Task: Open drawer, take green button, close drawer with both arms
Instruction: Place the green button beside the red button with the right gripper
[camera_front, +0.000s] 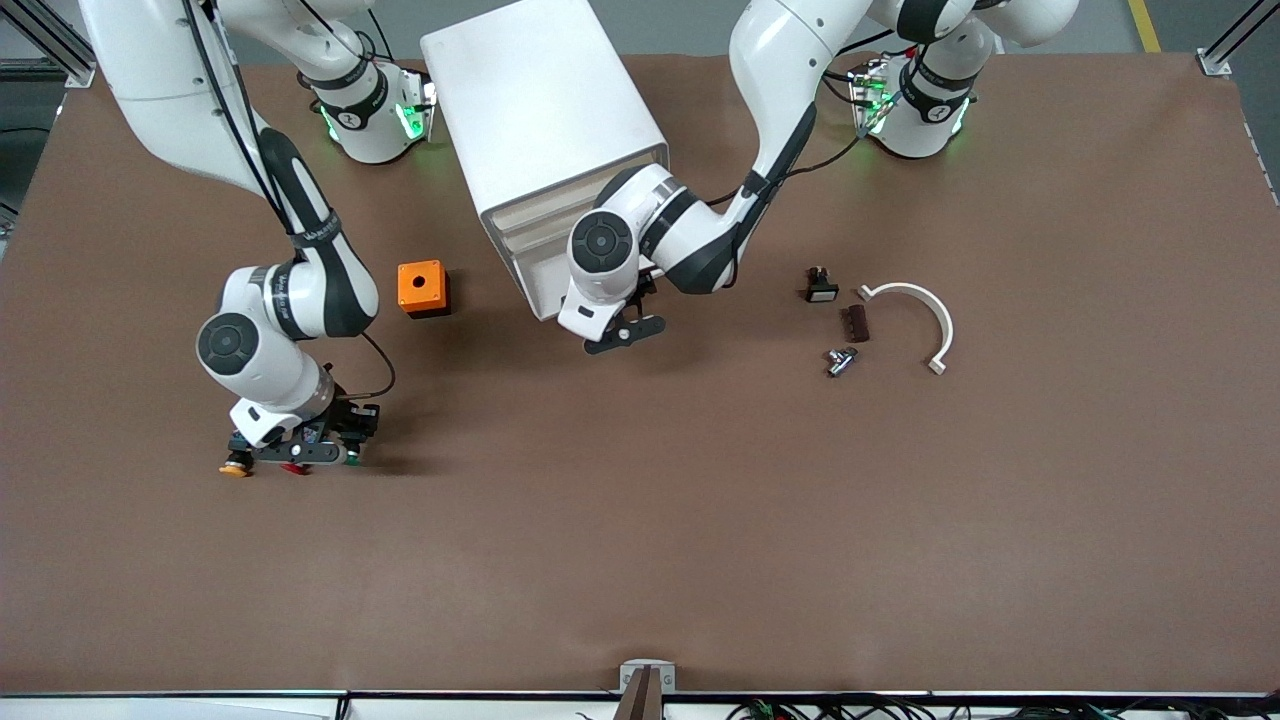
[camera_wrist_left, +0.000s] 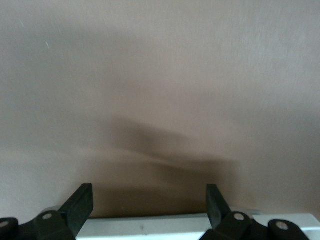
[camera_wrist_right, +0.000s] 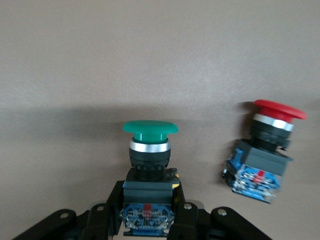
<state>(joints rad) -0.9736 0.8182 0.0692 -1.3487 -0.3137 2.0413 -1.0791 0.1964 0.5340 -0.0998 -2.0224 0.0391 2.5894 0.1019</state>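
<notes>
The white cabinet (camera_front: 545, 110) stands at the robots' edge of the table, its cream drawer fronts (camera_front: 535, 235) facing the front camera; the left arm hides part of them and none stands clearly out. My left gripper (camera_front: 622, 333) is open and empty, low in front of the lowest drawer. In the left wrist view (camera_wrist_left: 150, 192) a white edge (camera_wrist_left: 165, 225) lies between its fingers. My right gripper (camera_front: 325, 455) is low over the table toward the right arm's end, shut on the green button (camera_front: 352, 460). In the right wrist view (camera_wrist_right: 147, 212) it grips the button's (camera_wrist_right: 150, 130) black and blue body.
A red-capped button (camera_wrist_right: 265, 155) lies beside the held one, also in the front view (camera_front: 298, 468), with an orange-yellow-capped one (camera_front: 235, 467) next to it. An orange box (camera_front: 422, 288) sits near the cabinet. A black switch (camera_front: 820, 287), brown block (camera_front: 856, 322), metal fitting (camera_front: 840, 360) and white curved bracket (camera_front: 915, 310) lie toward the left arm's end.
</notes>
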